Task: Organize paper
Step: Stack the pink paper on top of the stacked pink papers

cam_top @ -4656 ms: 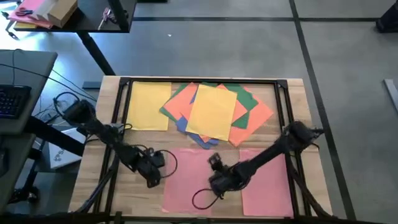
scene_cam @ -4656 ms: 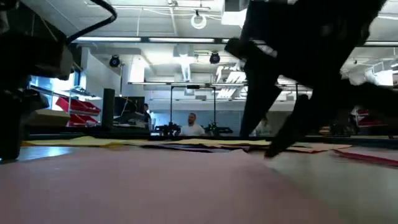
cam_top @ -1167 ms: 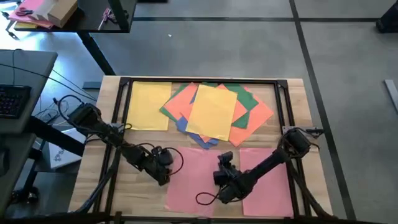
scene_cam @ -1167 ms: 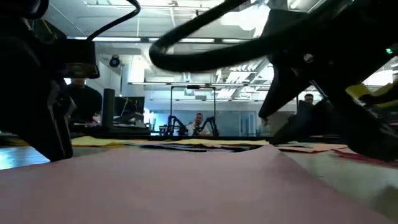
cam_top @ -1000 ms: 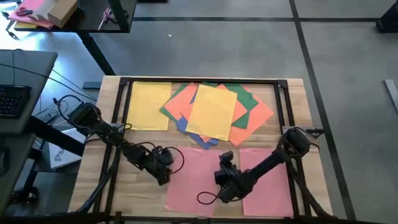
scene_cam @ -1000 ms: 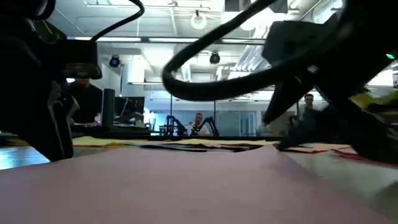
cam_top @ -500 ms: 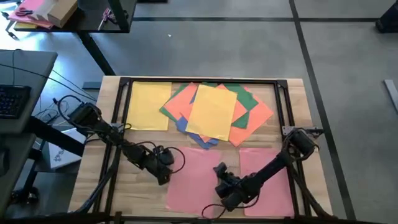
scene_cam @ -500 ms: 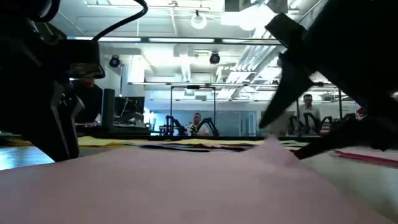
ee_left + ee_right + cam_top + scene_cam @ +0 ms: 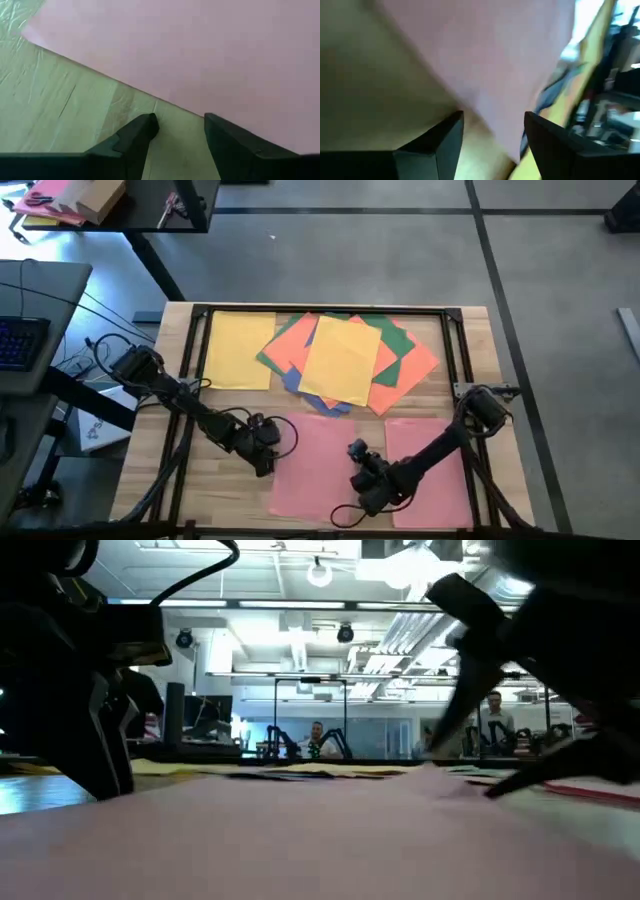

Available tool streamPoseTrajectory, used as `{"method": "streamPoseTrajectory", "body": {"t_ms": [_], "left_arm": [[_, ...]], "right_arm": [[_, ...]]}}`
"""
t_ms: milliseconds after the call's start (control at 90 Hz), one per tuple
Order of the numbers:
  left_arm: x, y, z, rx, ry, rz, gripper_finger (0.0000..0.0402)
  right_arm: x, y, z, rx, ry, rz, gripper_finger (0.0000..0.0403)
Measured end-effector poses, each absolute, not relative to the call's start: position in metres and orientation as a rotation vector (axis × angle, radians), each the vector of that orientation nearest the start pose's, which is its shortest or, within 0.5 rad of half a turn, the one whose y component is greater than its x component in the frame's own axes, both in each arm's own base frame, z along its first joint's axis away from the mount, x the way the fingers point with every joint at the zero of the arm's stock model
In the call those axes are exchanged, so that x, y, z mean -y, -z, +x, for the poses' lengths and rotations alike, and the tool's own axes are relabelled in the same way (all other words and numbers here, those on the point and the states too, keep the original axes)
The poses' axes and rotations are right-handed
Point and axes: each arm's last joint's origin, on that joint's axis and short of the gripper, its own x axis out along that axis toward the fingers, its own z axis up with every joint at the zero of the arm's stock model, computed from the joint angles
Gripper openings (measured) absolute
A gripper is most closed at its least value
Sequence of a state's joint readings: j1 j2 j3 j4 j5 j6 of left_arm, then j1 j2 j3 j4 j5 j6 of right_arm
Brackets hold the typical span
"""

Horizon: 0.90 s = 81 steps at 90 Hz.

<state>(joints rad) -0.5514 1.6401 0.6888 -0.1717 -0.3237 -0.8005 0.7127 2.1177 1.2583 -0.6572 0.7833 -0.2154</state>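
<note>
I am working left to right across the counter (image 9: 150, 480). My left pincer (image 9: 262, 462) is sitting low just off the left edge of the left pink sheet (image 9: 310, 470), its fingers apart with bare wood between them and the sheet's edge lying right in front of the tips, as the left wrist view shows (image 9: 175, 50). My right pincer (image 9: 368, 498) is lying over the right edge of that same sheet, beside the second pink sheet (image 9: 435, 465), fingers apart too, and in the right wrist view a pink edge (image 9: 485, 65) is sitting between them; I cannot tell whether it is lifted off the wood. Farther back, one yellow sheet (image 9: 238, 350) is lying alone at the left, and a mixed pile (image 9: 350, 360) of yellow, orange, green and blue sheets is sitting fanned in the middle. I judge the step to be getting hold of the left pink sheet so it can join its partner. To do it well, I should be keeping the left fingers flat and steady as a stop, sliding the right fingertip under the edge rather than pressing down on it, and closing gently so the thin sheet is not creasing.
</note>
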Motion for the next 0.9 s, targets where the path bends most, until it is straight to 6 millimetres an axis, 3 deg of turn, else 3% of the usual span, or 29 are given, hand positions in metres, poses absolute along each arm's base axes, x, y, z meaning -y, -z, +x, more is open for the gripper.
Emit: {"method": "streamPoseTrajectory", "body": {"t_ms": [144,244,444,689,900], "left_arm": [[0.134,-0.117,0.235,-1.005,-0.215,-0.247,0.0172],[0.134,-0.117,0.236,-0.996,-0.222,-0.244,0.0172],[0.131,-0.118,0.239,-0.948,-0.248,-0.220,0.0172],[0.121,-0.117,0.243,-0.933,-0.313,-0.214,0.0172],[0.113,-0.108,0.251,-0.921,-0.370,-0.215,0.0172]], "right_arm": [[-0.229,-0.094,0.294,-1.095,-0.108,-1.231,0.0194],[-0.231,-0.095,0.307,-1.010,-0.122,-1.206,0.0194],[-0.223,-0.098,0.324,-0.973,-0.124,-1.185,0.0194],[-0.227,-0.096,0.313,-1.019,-0.133,-1.168,0.0194],[-0.238,-0.097,0.313,-0.939,-0.163,-1.176,0.0187]]}}
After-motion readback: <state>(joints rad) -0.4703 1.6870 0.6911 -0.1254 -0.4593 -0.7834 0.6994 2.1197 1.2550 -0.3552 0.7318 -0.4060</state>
